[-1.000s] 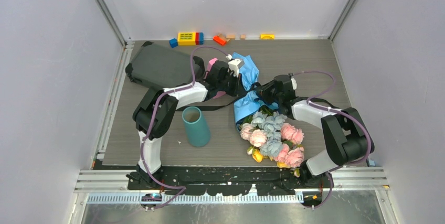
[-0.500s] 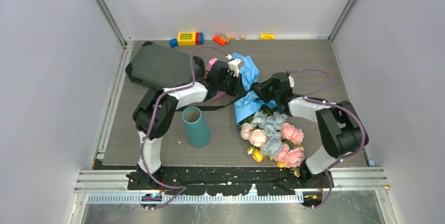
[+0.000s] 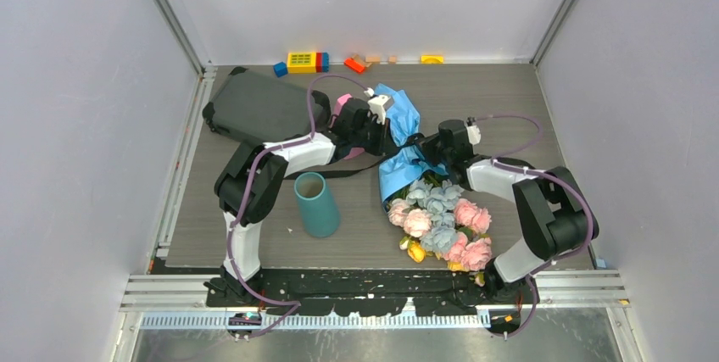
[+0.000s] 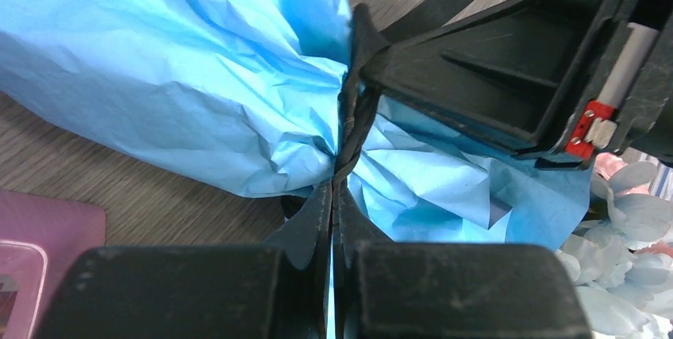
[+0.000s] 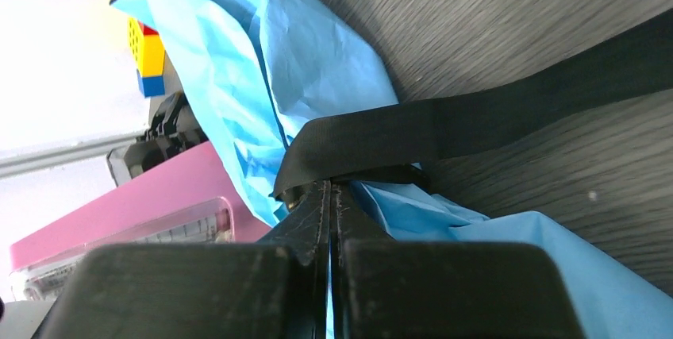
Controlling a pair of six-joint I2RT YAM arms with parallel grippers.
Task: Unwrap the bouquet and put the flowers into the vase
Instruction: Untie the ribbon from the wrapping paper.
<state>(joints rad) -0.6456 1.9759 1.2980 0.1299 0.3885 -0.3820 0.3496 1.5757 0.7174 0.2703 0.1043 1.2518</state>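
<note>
Table (image 3: 509, 95) — bouquet's (image 3: 437, 214) ribbon (image 5: 476, 121) at closed right gripper (image 5: 330, 190).

The right end effector (image 5: 330, 190), partly open a second ago, is now closed on the black ribbon (image 5: 476, 117) of the bouquet (image 3: 432, 209).

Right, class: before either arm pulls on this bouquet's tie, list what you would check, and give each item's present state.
1. Right gripper shut on the black ribbon: ok.
2. Left gripper shut at the knot: ok.
3. Left grip holds ribbon rather than paper: cannot tell.
4. Ribbon untied: not ok, it cinches the blue wrap.
5. Vase upright, mouth open: ok.
6. Flowers clear of both grippers: ok.
</note>
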